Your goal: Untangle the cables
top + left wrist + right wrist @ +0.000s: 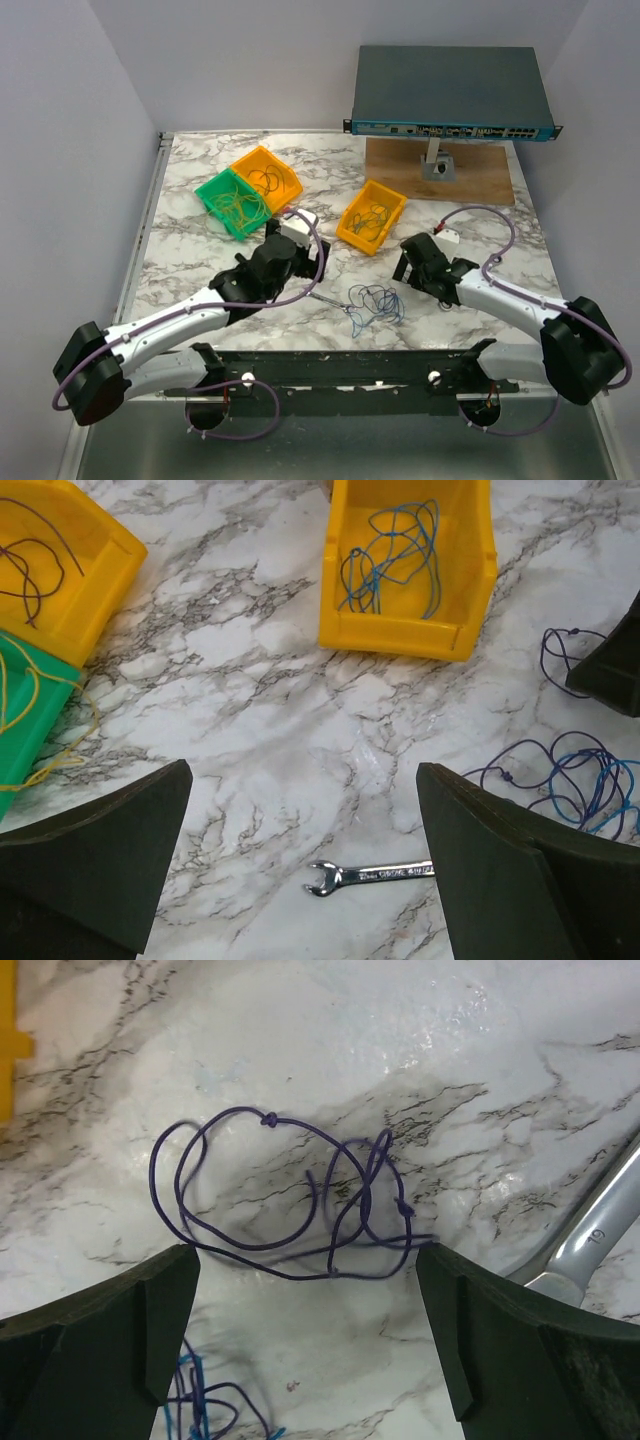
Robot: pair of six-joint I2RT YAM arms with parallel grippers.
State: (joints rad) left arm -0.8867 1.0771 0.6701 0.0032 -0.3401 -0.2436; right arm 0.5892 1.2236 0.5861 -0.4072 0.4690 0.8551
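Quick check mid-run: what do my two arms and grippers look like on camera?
The left arm and right arm share white links and bulky black joint housings. A lilac hose loops along each. The left gripper and right gripper have broad, dark, wedge-shaped fingers. No markings visible.

Both arms outstretched, left hand [303,775] spread wide, right hand [305,1255] likewise

Plain pale walls [60,150] enclose a marble-patterned table [190,262] (grey veins on white), evenly lit.
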